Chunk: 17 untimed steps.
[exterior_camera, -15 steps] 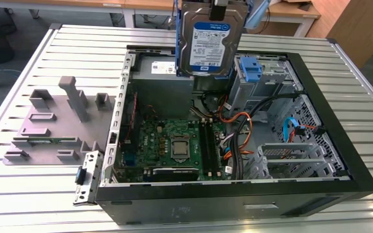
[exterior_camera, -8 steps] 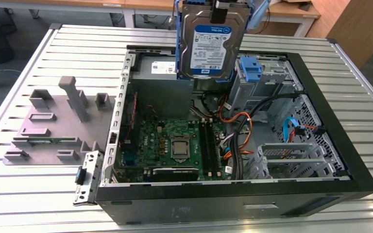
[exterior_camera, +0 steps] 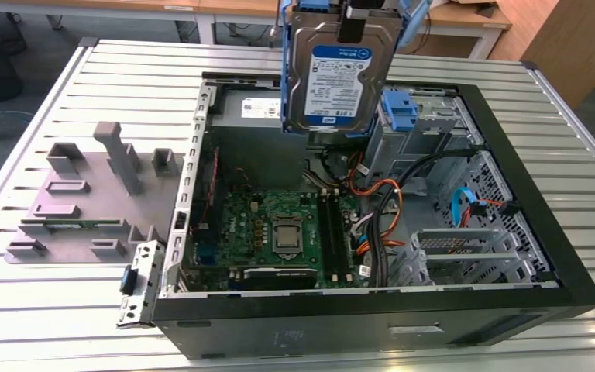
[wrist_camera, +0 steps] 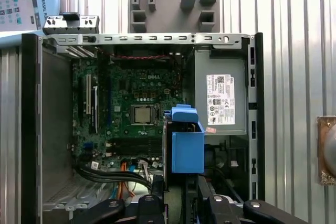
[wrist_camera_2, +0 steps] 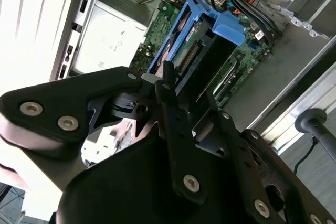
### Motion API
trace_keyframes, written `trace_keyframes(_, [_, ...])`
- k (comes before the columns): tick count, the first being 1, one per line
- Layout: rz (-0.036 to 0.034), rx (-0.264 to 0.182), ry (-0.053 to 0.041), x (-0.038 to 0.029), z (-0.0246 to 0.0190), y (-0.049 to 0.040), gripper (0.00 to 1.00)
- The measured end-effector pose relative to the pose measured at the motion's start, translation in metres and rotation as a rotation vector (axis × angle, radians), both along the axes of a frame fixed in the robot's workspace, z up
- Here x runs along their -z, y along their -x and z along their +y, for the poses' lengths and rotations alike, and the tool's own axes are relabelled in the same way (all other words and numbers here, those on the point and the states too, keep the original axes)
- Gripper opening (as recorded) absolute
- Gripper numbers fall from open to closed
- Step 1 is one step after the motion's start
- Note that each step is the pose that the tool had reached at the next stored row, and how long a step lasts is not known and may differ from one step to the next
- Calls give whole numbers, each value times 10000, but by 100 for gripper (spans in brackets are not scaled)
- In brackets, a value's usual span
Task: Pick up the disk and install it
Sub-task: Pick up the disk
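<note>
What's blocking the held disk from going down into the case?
Nothing visible. The gripper holds the disk upright above the open case. Orange and black cables lie lower down beside the drive cage, where a blue bracket sits.

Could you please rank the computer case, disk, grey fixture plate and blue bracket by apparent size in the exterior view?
1. computer case
2. grey fixture plate
3. disk, held up, likely nearer the camera, so its place against the plate is unsure
4. blue bracket
</note>
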<state>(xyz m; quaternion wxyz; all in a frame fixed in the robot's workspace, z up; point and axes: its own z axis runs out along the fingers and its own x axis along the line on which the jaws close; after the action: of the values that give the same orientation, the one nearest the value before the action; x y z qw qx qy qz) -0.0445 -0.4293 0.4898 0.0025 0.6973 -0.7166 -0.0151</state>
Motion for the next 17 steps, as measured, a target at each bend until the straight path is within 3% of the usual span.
trace_keyframes(10, [0,0,75,0,-96,-7,35])
trace_keyframes(17, [0,0,83,0,-107,-8,35])
